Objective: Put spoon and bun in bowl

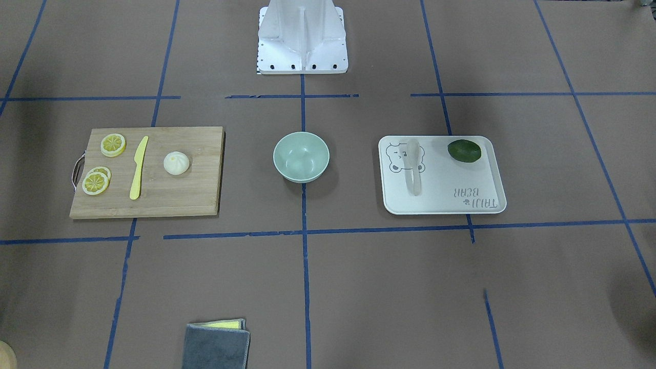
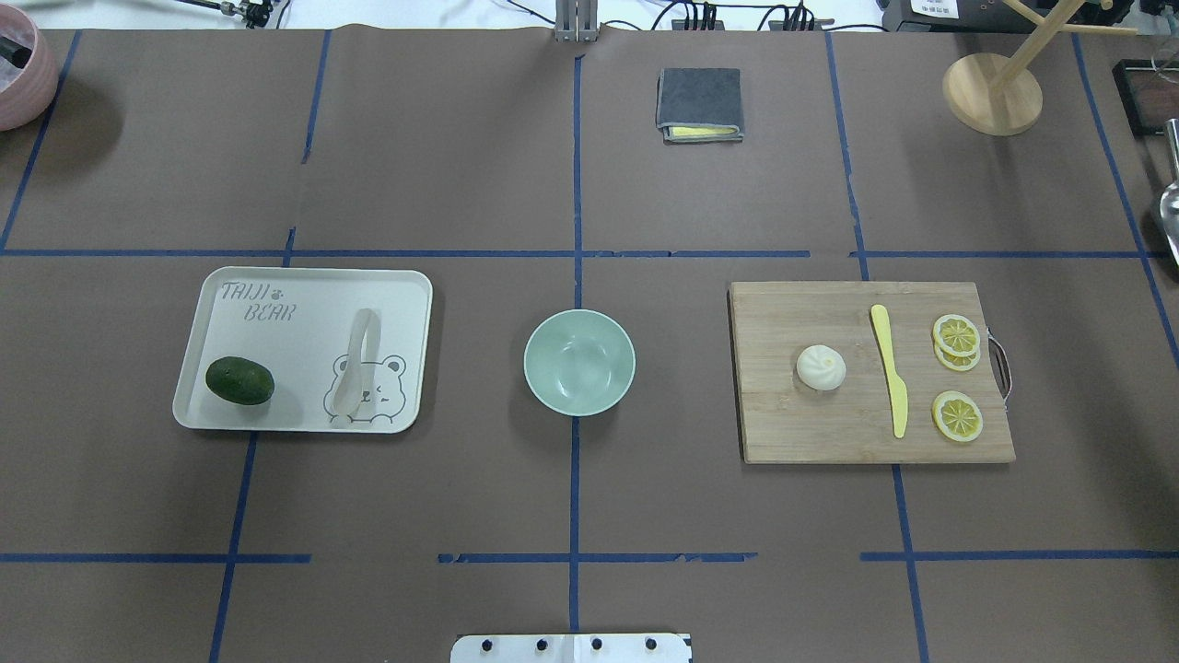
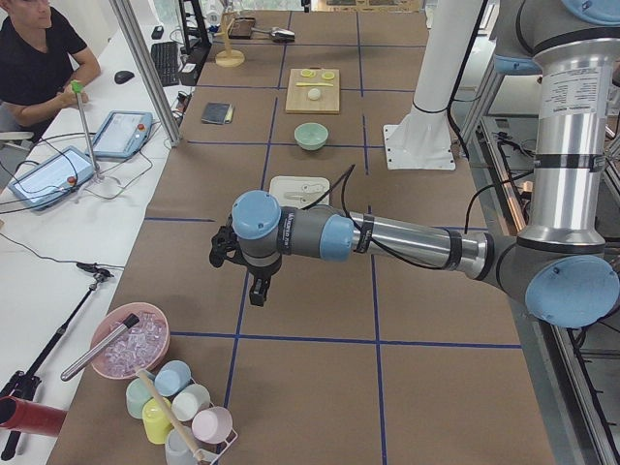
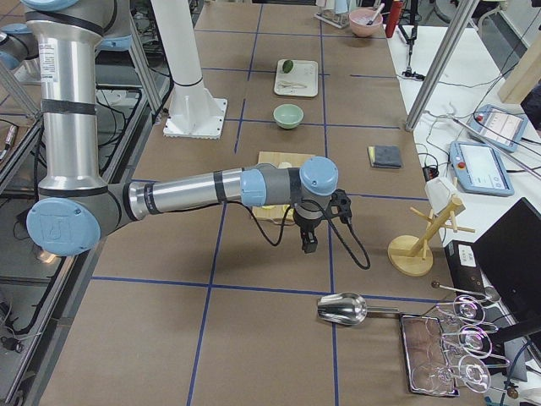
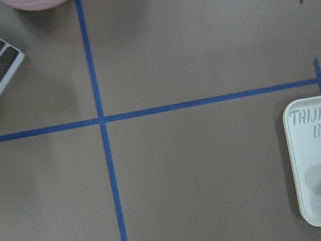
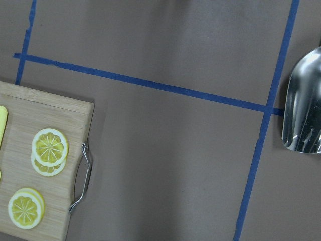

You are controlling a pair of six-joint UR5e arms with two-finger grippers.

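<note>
Centrally, the round pale mint-green bowl (image 2: 578, 362) is set on the table. The pale translucent plastic spoon (image 2: 357, 361) is laid on the white rectangular tray (image 2: 295, 368), near the dark green avocado (image 2: 239, 380). The small white pleated bun (image 2: 821, 366) is seated on the wooden cutting board (image 2: 811, 433). The left gripper (image 3: 260, 293) and right gripper (image 4: 308, 244) are held well apart from these; their jaw opening cannot be told.

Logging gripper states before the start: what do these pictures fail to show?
Left gripper: only in the left side view, too small; jaw opening unclear.
Right gripper: same, right side view.
Tray: cut by the left wrist view's edge.
Board: cut by the right wrist view's edge.
</note>
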